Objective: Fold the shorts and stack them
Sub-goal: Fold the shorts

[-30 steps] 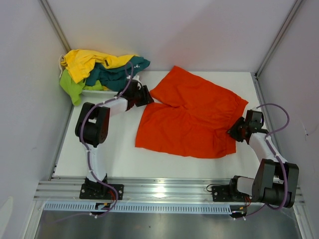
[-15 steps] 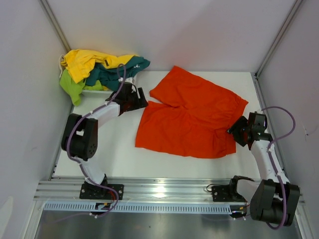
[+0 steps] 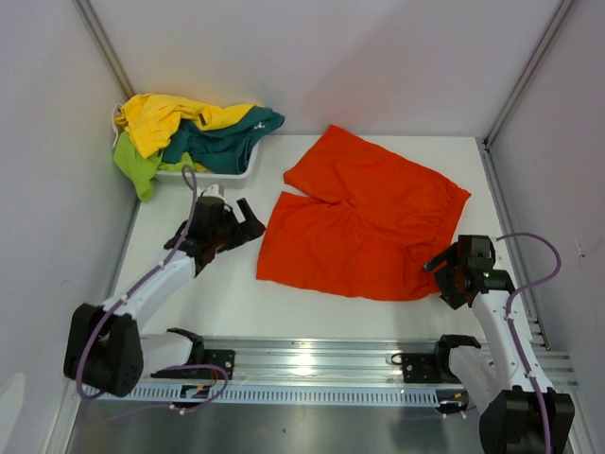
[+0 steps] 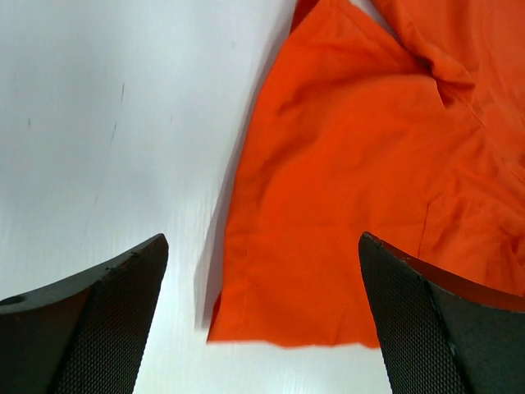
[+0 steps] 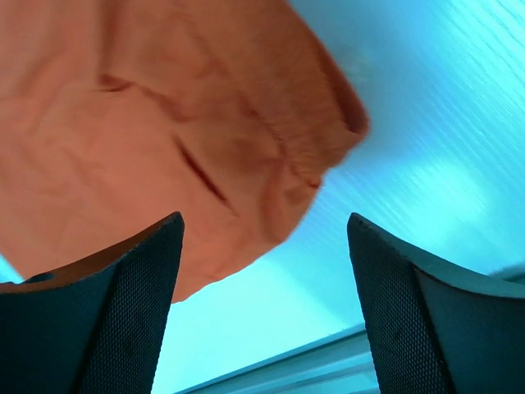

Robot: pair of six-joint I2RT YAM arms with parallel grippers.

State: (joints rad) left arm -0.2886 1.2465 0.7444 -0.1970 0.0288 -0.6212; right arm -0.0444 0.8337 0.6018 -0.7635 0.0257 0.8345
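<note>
A: Starting from the left, what sits around the orange shorts [image 3: 364, 222]?

B: Well up and left of them is a white basket [image 3: 222, 176]. A yellow pair [image 3: 161, 118], a green pair [image 3: 137, 165] and a teal pair [image 3: 222, 142] are heaped in it, with the green one hanging over its left rim.

A: And the left gripper [image 3: 248, 225]?

B: It is just left of the nearer leg's hem, over bare table [image 3: 217, 303]. Its jaws are spread wide and hold nothing. Its wrist view looks down on that hem corner [image 4: 353, 205], between the fingers.

A: How do the orange shorts lie?

B: They are spread flat in the middle of the table. The long axis runs left to right and tips slightly. Both legs point left, the farther one angled up-left, and the waistband is at the right end.

A: The right gripper [image 3: 440, 276]?

B: It is at the near corner of the waistband. Its jaws are also wide apart and grip nothing. In its wrist view the gathered waistband edge [image 5: 123, 139] lies beyond the fingers.
</note>
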